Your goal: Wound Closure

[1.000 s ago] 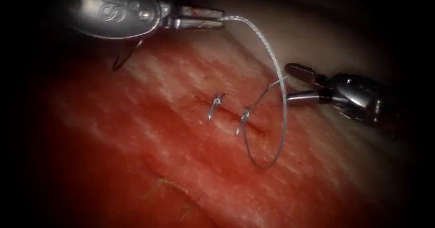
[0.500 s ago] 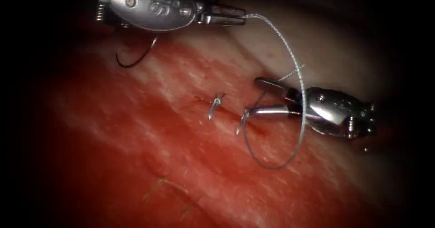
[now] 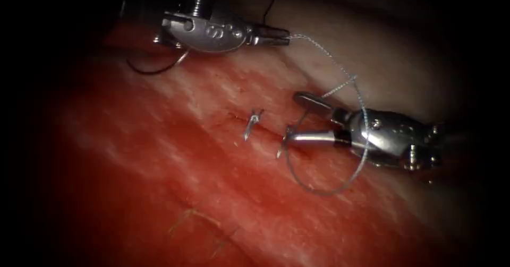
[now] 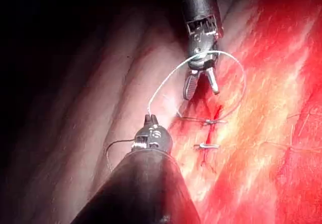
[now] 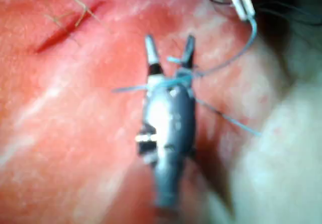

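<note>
At the far side of the tissue (image 3: 223, 192), my left tool (image 3: 277, 36) has its jaws shut on the thread (image 3: 340, 68). The thread arcs down from there, crosses the right tool's wrist and loops round to the right-hand stitch (image 3: 285, 139) on the cut (image 3: 271, 134). My right tool (image 3: 295, 118) has its jaws open just right of that stitch, and nothing is between them. The dark curved needle (image 3: 154, 69) lies free under the left tool's wrist, left of the cut, outside the tissue. The left wrist view shows the left tool (image 4: 149, 118) on the thread (image 4: 171, 75) and the open right tool (image 4: 201, 85).
A second knotted stitch (image 3: 253, 121) sits on the cut to the left of the first. Pale, raised tissue (image 3: 382, 54) borders the far right. A small yellowish mark (image 3: 196, 219) lies on the near tissue. In the right wrist view, thread (image 5: 166, 83) crosses the right tool (image 5: 168, 48).
The right tool has moved left toward the right-hand stitch with its jaws open, passing inside the thread loop. The left tool has shifted right and down, still holding the thread.
</note>
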Available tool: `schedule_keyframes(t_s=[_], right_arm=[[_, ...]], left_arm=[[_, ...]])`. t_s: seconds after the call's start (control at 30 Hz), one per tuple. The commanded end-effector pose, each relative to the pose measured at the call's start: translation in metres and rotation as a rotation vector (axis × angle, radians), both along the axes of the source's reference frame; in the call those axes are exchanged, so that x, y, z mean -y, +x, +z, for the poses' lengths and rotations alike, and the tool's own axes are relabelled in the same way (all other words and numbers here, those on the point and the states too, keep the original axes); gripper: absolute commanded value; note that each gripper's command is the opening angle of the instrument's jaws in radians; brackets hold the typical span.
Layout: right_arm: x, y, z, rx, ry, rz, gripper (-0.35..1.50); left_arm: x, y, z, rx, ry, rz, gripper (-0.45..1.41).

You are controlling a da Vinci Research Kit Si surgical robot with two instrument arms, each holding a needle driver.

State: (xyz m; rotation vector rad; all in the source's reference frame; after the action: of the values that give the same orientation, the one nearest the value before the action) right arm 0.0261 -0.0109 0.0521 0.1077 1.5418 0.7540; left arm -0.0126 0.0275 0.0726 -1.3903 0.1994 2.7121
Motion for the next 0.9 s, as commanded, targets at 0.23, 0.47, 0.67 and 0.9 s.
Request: schedule_keyframes(t_s=[0.23, 0.47, 0.67, 0.9], right_arm=[[-0.0007, 0.0004, -0.001, 0.005, 0.026, 0.093, 0.89], [-0.0009, -0.0001, -0.0001, -0.018, 0.323, 0.236, 0.69], [-0.0013, -0.0002, 0.001, -0.072, 0.575, 0.334, 0.69], [-0.0007, -0.0008, 0.0037, -0.034, 0.866, 0.388, 0.73]], left_arm=[[0.004, -0.001, 0.004, -0.053, 0.008, 0.027, -0.45], [0.0087, -0.0003, 0.0026, -0.081, 0.008, 0.057, -0.45], [0.0117, -0.0005, -0.0002, -0.092, 0.003, 0.059, -0.45], [0.0135, -0.0007, -0.0028, -0.092, -0.007, 0.071, -0.45]])
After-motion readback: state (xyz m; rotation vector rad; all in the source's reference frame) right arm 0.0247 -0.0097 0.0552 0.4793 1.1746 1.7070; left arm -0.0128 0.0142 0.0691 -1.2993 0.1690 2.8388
